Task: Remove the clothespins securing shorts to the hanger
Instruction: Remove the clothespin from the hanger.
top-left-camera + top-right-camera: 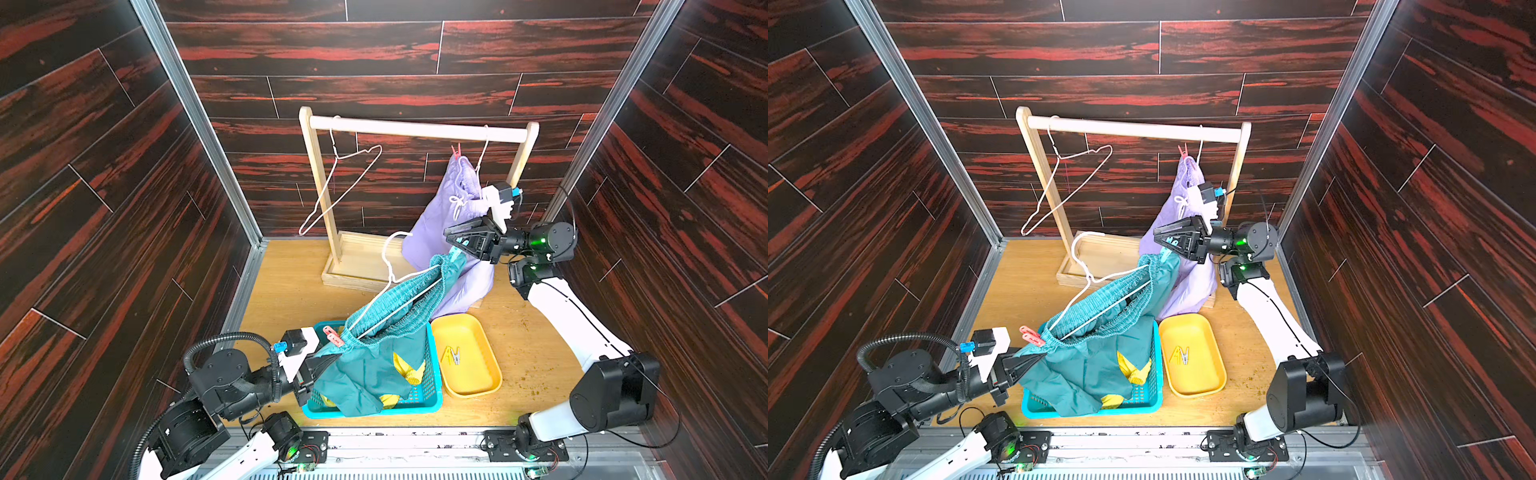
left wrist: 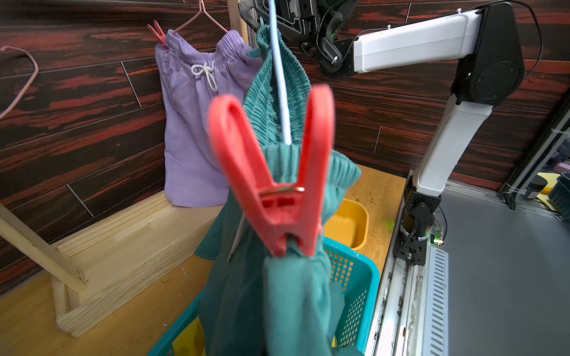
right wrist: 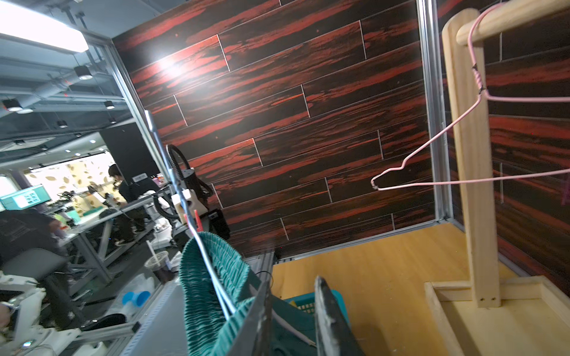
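The teal shorts [image 1: 374, 365] are stretched on a white hanger [image 1: 390, 266], slanting from the basket up to the right. My left gripper [image 1: 324, 358] is shut on the teal fabric at the low end, just below a red-pink clothespin [image 2: 274, 185] that pins the waistband. At the high end my right gripper [image 1: 448, 237] is closing around a light blue clothespin [image 1: 457, 246]. In the right wrist view its fingers [image 3: 324, 308] stand a little apart beside the waistband [image 3: 209, 277]. Lavender shorts [image 1: 440, 216] hang from the rack on another hanger, pinned by a red clothespin [image 1: 456, 151].
A wooden rack [image 1: 415, 126] stands at the back with an empty wire hanger [image 1: 336, 183]. A blue basket [image 1: 432, 399] under the teal shorts holds yellow shorts [image 1: 409, 370]. Beside it, a yellow tray [image 1: 482, 374] holds loose clothespins [image 1: 452, 355].
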### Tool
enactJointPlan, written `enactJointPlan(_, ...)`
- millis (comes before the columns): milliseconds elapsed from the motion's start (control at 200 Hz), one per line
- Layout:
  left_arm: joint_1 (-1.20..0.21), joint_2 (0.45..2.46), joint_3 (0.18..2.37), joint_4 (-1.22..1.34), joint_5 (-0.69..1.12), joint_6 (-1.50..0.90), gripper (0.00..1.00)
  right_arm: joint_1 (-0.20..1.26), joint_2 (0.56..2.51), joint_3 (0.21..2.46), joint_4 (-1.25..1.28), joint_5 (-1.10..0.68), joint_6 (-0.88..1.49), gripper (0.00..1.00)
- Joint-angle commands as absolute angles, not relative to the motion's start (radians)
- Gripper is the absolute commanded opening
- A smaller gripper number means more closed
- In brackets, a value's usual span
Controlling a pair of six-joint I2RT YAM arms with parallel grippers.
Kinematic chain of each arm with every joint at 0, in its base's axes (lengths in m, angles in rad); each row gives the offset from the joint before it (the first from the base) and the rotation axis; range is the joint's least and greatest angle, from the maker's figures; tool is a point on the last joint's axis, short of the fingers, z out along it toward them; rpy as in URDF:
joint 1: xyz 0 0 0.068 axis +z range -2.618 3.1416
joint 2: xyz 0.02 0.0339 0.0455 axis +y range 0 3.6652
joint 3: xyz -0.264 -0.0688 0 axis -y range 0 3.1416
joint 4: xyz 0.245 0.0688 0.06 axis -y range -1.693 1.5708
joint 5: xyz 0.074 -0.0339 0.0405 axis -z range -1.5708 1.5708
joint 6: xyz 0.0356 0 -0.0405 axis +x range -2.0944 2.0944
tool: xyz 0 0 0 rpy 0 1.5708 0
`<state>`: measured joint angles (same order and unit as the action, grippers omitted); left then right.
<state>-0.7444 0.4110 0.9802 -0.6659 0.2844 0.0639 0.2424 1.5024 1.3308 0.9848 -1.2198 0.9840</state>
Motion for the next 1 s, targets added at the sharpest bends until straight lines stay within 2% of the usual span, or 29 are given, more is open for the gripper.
enactJointPlan(0,-0.744,0.439,1.021,-0.619,0.296,0.078,0.00,0.250,1.520,1.358,0.990,-1.227,0.975,0.18)
enactJointPlan(65,-0.745,0.450,1.023,-0.625,0.297,0.083,0.00,0.253,1.522,1.364,0.969,-1.229,0.963,0.11)
enactJointPlan(150,-0.744,0.458,1.023,-0.624,0.301,0.087,0.00,0.254,1.522,1.367,0.951,-1.228,0.948,0.08)
enactJointPlan(210,-0.745,0.460,1.023,-0.623,0.302,0.089,0.00,0.256,1.522,1.369,0.932,-1.227,0.936,0.00)
enactJointPlan(391,-0.744,0.456,1.023,-0.632,0.297,0.089,0.00,0.253,1.517,1.392,0.821,-1.227,0.856,0.00)
enactJointPlan(596,-0.746,0.463,1.014,-0.668,0.282,0.090,0.00,0.251,1.494,1.486,0.462,-1.186,0.602,0.00)
enactJointPlan(822,-0.745,0.479,1.006,-0.666,0.248,0.105,0.00,0.243,1.481,1.535,0.410,-1.136,0.571,0.00)
enactJointPlan(902,-0.745,0.462,0.995,-0.640,0.204,0.104,0.00,0.243,1.461,1.526,0.346,-1.074,0.531,0.00)
enactJointPlan(992,-0.745,0.453,0.985,-0.609,0.132,0.097,0.00,0.248,1.417,1.522,0.163,-0.907,0.388,0.00)
